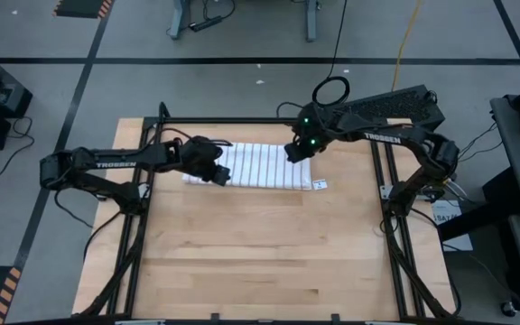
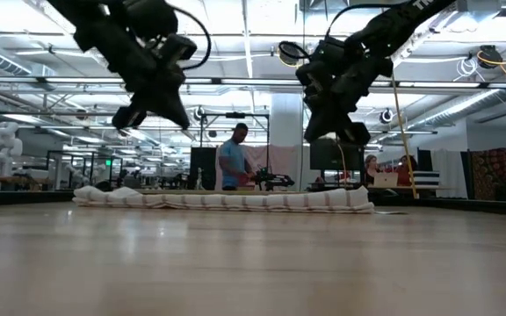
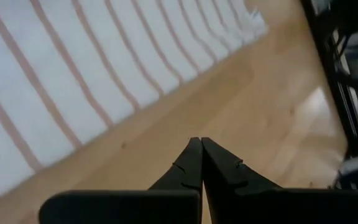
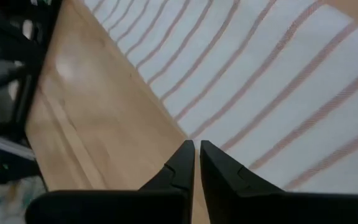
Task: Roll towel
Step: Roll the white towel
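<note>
The towel (image 1: 260, 167), white with narrow dark stripes, lies as a long low strip across the far part of the wooden table, resting flat on it (image 2: 227, 200). A small white tag (image 1: 320, 184) shows at its right end. My left gripper (image 1: 220, 176) hangs shut above the towel's left end, clear of it (image 2: 130, 118); in its wrist view the shut tips (image 3: 197, 140) stand over bare wood beside the towel (image 3: 73, 74). My right gripper (image 1: 294, 153) hangs shut above the towel's right part (image 2: 350, 136), its tips (image 4: 194, 144) over the towel's edge (image 4: 278, 81).
A black metal frame (image 1: 242, 121) borders the table's far edge and sides. Bare wood (image 1: 260, 253) fills the near half of the table. Beyond the far edge a person (image 2: 233, 158) stands among benches and equipment in the room.
</note>
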Controlling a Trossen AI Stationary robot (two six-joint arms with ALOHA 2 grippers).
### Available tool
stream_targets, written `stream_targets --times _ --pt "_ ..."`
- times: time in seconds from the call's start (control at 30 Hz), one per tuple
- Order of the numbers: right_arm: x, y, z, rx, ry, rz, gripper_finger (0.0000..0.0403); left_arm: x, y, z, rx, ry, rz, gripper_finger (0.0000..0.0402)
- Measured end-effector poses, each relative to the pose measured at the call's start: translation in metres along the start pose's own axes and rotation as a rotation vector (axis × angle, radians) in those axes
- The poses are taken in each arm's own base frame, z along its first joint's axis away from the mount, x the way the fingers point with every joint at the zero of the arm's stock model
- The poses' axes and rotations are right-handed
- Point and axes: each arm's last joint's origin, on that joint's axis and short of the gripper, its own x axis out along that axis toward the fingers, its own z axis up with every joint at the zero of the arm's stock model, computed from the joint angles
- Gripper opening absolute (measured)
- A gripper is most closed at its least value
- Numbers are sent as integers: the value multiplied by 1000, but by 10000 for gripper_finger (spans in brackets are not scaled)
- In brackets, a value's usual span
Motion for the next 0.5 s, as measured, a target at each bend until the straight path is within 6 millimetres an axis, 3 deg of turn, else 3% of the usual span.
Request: stream_targets --times 0.13,0.33,0.5 --pt "-16 -7 12 -7 -20 -57 18 -3 -10 4 -21 -87 35 6" --pt "-49 -28 39 36 -80 -107 18 12 -4 6 -97 -82 98 6" --pt "-42 -63 49 49 22 -109 18 27 -3 5 -123 -33 83 6"
